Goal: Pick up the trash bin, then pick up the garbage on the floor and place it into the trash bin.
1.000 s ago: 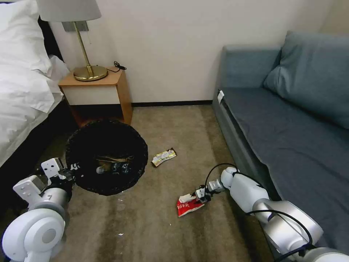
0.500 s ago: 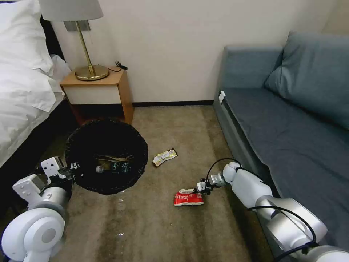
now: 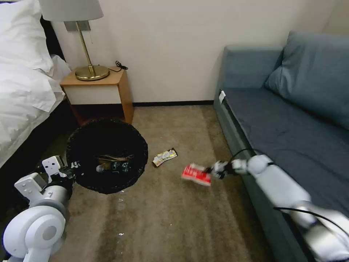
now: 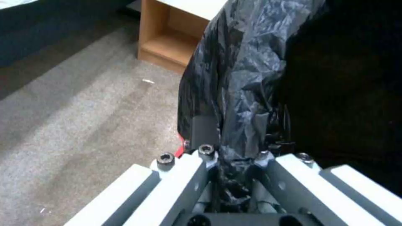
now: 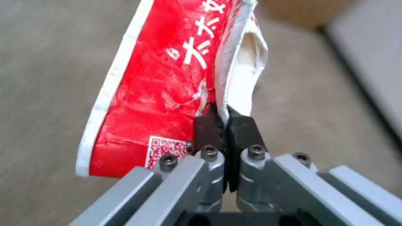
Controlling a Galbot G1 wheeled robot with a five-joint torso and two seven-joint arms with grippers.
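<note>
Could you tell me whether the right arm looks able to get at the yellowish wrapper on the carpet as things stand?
Probably not yet: the right gripper is shut on the red wrapper, though the yellowish wrapper lies unobstructed nearby.

Wrapper (image 3: 196, 174): red, white edges, white characters, QR patch. Second wrapper (image 3: 164, 157): yellowish-silver, dark ends. Bin liner (image 3: 84, 145): black, crinkled. Carpet (image 3: 163, 218): mottled brown-tan. Sofa (image 3: 291, 120): blue-grey. Nightstand (image 3: 123, 94): orange wood, white front. Lamp base (image 3: 92, 72): brass.
</note>
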